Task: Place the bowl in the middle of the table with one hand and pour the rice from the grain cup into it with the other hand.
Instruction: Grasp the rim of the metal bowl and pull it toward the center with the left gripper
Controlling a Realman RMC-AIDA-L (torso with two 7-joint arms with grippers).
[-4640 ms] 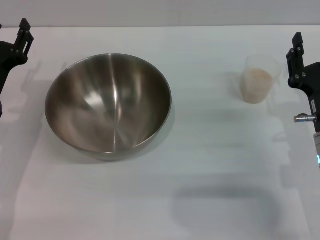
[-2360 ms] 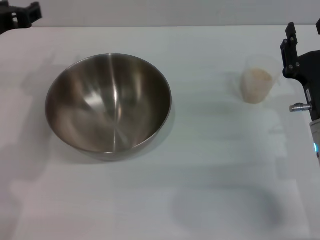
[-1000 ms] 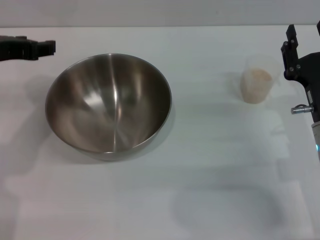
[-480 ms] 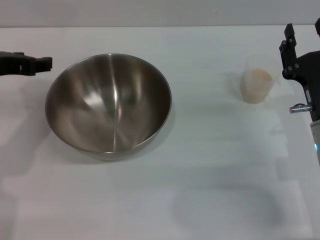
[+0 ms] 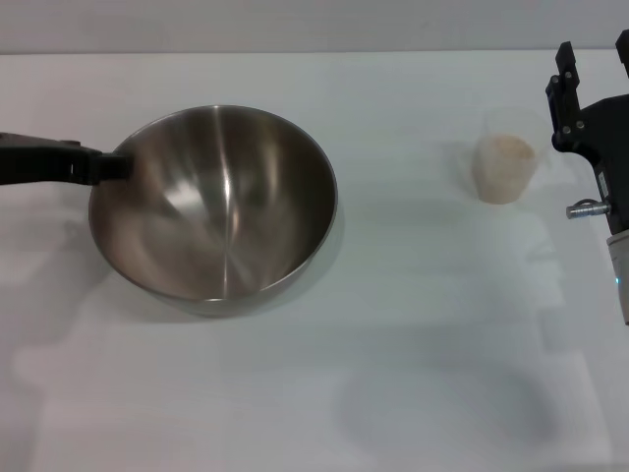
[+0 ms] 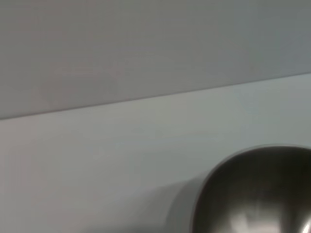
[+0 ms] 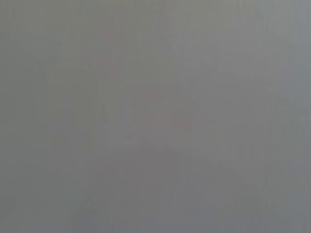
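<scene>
Presently the left gripper (image 5: 116,165) is seen reaching level to the left rim of the bowl (image 5: 214,205); whether its jaws are apart cannot be told. Part open are the jaws of the right gripper (image 5: 562,93), held just beside the grain cup (image 5: 505,157) of rice (image 5: 504,149) on the table (image 5: 413,334).

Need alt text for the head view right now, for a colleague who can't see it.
The left gripper reaches the left rim of the steel bowl on the white table; the grain cup of rice stands right, beside the right gripper.
</scene>
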